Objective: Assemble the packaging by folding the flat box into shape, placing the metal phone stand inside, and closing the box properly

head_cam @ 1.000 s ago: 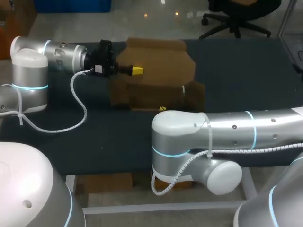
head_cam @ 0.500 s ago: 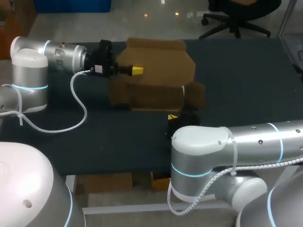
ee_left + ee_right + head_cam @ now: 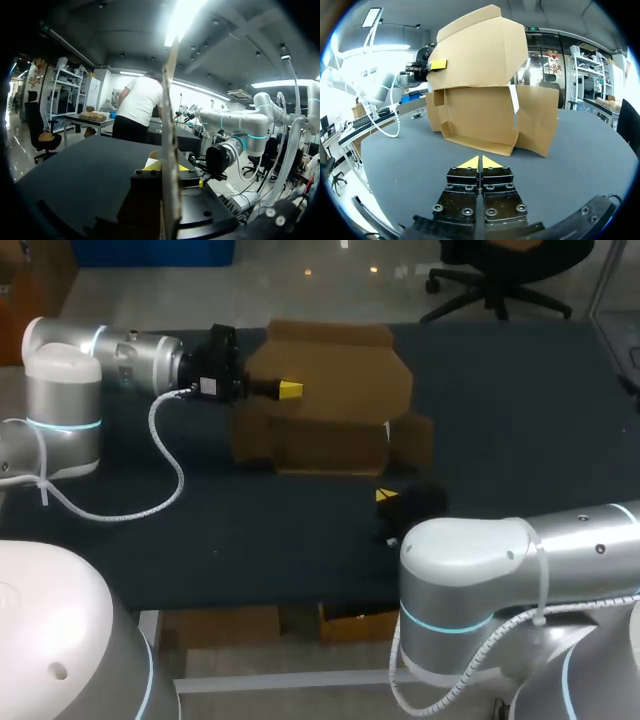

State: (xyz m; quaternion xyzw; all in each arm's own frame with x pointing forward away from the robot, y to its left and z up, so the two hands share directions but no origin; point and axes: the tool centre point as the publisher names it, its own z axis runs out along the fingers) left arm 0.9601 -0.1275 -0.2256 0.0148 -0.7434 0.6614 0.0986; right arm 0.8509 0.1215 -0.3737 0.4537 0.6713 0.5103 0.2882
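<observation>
Pulled the right arm (image 3: 480, 560) back from the box (image 3: 330, 370) over the last second, out to the near right of the bench (image 3: 230, 530). Left the left arm and the box where they were. Kept the right claw (image 3: 480, 163) clenched on nothing, with its yellow tips pressed together, low over bare bench, the box ahead of it and apart from it.

Found the box, brown cardboard and only half folded, standing on the far middle of the bench. Made out a shallow open tray (image 3: 312, 448) in front, a loose side flap (image 3: 412, 440) hanging out at the tray's right end, and a broad lid panel (image 3: 335, 365) raised above it.

Held that lid panel in the left claw (image 3: 288, 389), near the panel's left edge, with one yellow finger flat on the near face. Saw the cardboard edge-on between the two fingers in the left wrist view, so counted the left claw as grasping the box. Ran the left arm (image 3: 120, 355) in level from the far left, well apart from the right arm.
</observation>
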